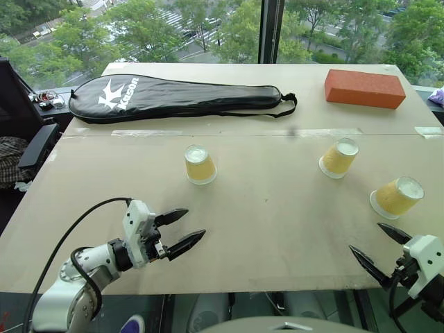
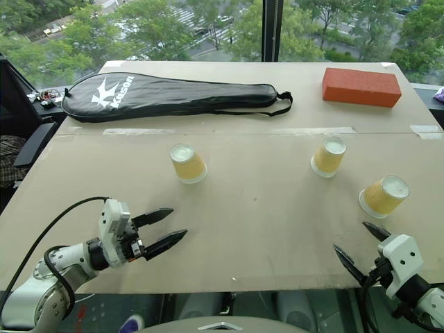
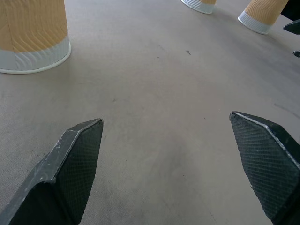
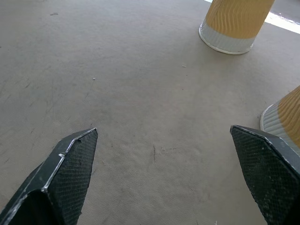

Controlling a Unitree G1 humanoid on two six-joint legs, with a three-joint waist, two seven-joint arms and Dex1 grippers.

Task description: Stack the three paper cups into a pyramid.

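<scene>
A: Well, start with the big one: a wide beige table (image 1: 263,229) runs up to a window, with a taped seam across its far part.

B: And beyond that seam, a long black racket bag (image 1: 173,96) with white lettering lies on the left, its strap trailing off the narrow end. An orange brick (image 1: 365,88) lies at the far right, well apart from the bag.

A: Now the arms. The left gripper (image 1: 186,230) hovers over the near left part of the table, fingers spread wide, nothing between them. The right gripper (image 1: 381,248) hangs at the near right edge, spread just as wide and also empty.

B: On to the three paper cups (all upside down, white bases up, none stacked). The left cup (image 1: 200,164) stands alone left of the middle, beyond the left gripper.

A: The middle cup (image 1: 338,157) stands over on the right half, and the right cup (image 1: 397,196) sits near it, closer to the near edge and just beyond the right gripper.

B: From the right wrist, that nearest cup shows beside one black fingertip (image 4: 269,168), not touching. All three cups stand apart from each other.
</scene>
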